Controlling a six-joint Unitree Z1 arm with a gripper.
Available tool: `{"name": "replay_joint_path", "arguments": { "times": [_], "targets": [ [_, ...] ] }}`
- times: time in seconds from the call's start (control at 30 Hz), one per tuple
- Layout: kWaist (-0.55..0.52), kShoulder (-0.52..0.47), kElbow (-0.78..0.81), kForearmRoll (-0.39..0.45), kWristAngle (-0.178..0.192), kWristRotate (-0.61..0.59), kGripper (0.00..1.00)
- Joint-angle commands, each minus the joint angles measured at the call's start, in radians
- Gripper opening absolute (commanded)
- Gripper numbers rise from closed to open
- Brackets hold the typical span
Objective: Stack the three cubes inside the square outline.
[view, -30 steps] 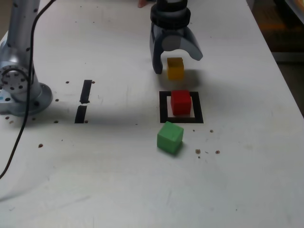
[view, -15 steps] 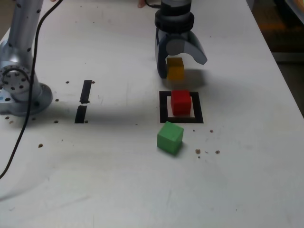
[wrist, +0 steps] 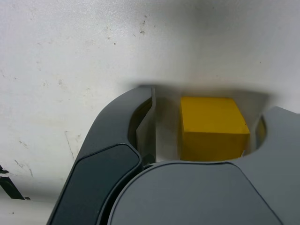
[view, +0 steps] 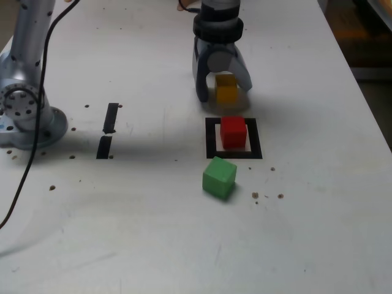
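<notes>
The yellow cube (view: pixel 226 90) (wrist: pixel 213 123) rests on the white table just behind the square outline (view: pixel 211 136). My gripper (view: pixel 225 93) (wrist: pixel 209 102) is lowered over it with a finger on each side. The jaws are half closed. In the wrist view one dark finger (wrist: pixel 112 136) stands a small gap away from the cube, while the other sits right at its far side. The red cube (view: pixel 233 132) sits inside the outline. Touching the outline's front edge is the green cube (view: pixel 219 177), turned at a slight angle.
The arm's silver base (view: pixel 24 107) stands at the exterior view's left with a black cable trailing down. Two short black tape strips (view: pixel 108 131) lie left of the outline. Small crumbs (view: pixel 267 196) dot the table, whose right edge (view: pixel 367 104) runs nearby.
The gripper has come down around the yellow cube and its jaws have narrowed from wide open to half closed. None of the cubes has moved.
</notes>
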Motion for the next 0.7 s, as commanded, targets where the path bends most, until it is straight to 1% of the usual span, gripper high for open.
{"name": "replay_joint_path", "arguments": {
  "times": [0.0,0.13,0.27,0.5,0.67],
  "targets": [
    [0.001,-0.012,0.001,-0.009,0.002,0.003,0.44],
    [0.001,-0.019,0.001,-0.028,0.000,0.014,0.28],
    [0.001,-0.030,0.007,-0.041,-0.008,0.027,0.19],
    [-0.002,-0.071,0.016,-0.038,-0.007,0.028,0.12],
    [-0.013,-0.118,0.020,-0.024,-0.009,0.023,0.10]
  ]
}}
